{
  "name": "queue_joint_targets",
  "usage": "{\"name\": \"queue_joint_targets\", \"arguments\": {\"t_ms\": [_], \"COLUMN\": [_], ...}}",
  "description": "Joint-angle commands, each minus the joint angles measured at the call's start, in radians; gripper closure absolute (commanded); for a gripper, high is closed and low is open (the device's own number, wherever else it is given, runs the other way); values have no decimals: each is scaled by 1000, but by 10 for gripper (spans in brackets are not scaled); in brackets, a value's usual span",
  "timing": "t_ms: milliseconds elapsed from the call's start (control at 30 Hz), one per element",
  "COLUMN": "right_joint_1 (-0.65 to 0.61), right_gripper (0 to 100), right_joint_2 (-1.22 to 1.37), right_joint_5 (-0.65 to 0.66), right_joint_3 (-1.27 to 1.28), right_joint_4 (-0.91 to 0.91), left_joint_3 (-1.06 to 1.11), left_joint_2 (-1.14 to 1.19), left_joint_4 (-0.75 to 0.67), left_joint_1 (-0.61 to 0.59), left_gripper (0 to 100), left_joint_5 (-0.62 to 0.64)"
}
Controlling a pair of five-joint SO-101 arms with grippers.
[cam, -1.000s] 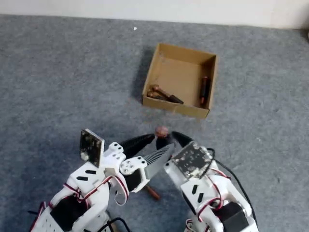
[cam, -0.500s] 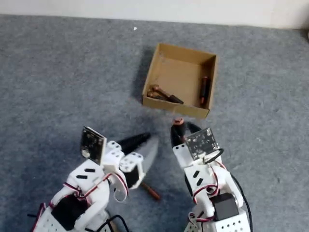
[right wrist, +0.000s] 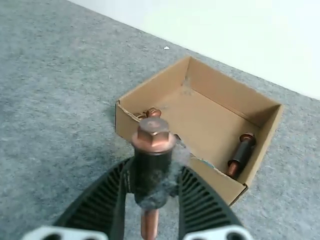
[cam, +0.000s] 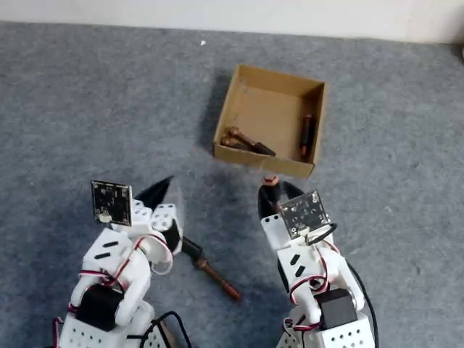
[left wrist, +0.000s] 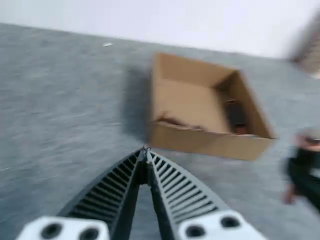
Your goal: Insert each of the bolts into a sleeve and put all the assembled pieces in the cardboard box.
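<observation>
My right gripper (cam: 271, 191) (right wrist: 153, 186) is shut on a dark sleeve with a copper bolt (cam: 269, 180) (right wrist: 153, 137) through it, held upright just in front of the cardboard box (cam: 264, 165) (right wrist: 134, 121). Inside the box lie three assembled pieces, two by the front wall (cam: 246, 141) and one along the right wall (cam: 307, 136) (right wrist: 240, 154). My left gripper (cam: 167, 184) (left wrist: 145, 150) is shut and empty, over the carpet to the left of the box (left wrist: 210, 143). Another copper bolt with a dark end (cam: 214, 275) lies on the carpet between the arms.
Grey carpet (cam: 87, 109) covers the whole floor, with a pale wall (cam: 232, 11) along the far side. The other arm's gripper with its piece (left wrist: 304, 165) appears blurred in the left wrist view.
The right gripper carried the sleeved bolt up to the box front, then held still. The left arm swung back to the left, away from it, and its fingers came together.
</observation>
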Motion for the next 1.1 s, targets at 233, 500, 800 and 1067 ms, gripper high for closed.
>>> {"name": "queue_joint_targets", "arguments": {"t_ms": [233, 500, 800, 1067], "right_joint_1": [15, 15, 16, 16], "right_gripper": [994, 994, 994, 994], "right_joint_2": [-2, -2, 2, 366], "right_joint_5": [-43, -44, -37, -41], "right_joint_3": [-13, -22, -42, -274], "right_joint_4": [-38, 58, 71, 111], "left_joint_3": [199, 219, 219, 219], "left_joint_2": [-7, -5, -4, -2], "left_joint_4": [0, 3, 5, 5], "left_joint_1": [-242, -245, -245, -245], "left_gripper": [995, 995, 995, 995], "left_joint_5": [-103, -103, -103, -103]}}
